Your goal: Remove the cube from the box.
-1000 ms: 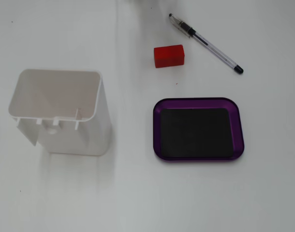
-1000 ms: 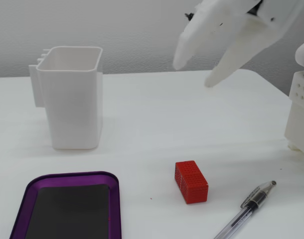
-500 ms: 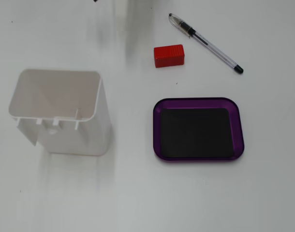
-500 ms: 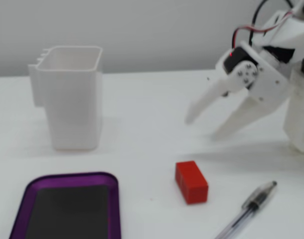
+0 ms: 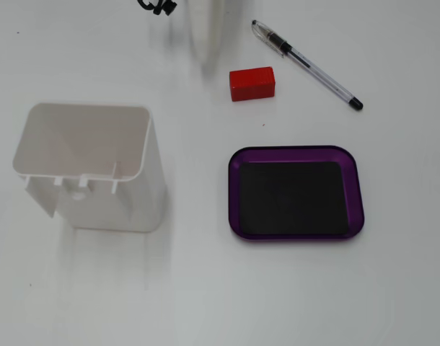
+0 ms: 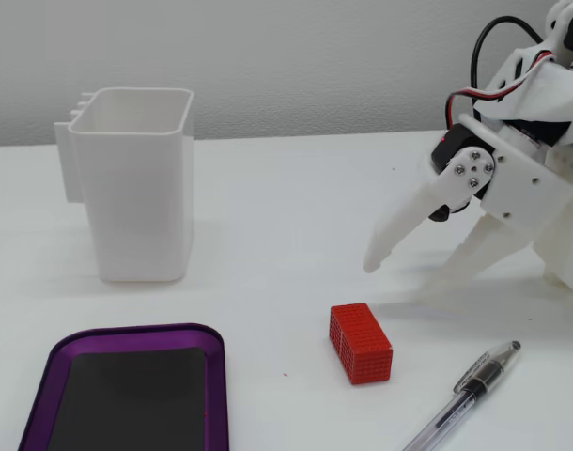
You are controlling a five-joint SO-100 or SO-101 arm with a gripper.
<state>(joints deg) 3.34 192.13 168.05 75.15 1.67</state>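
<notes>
At lower centre of the side fixed view, the red cube is lying on the table, outside the purple tray, its long axis running toward the camera; the spread pincer is hovering just upper right.

- Your cube is bright red, its faces finely ribbed in a grid.
- Your box has a translucent purple rim and a black bottom.
- The container is plain white.
- The pen is clear with black grip and tip.
- Your end effector is white.
- The surface is white.
</notes>
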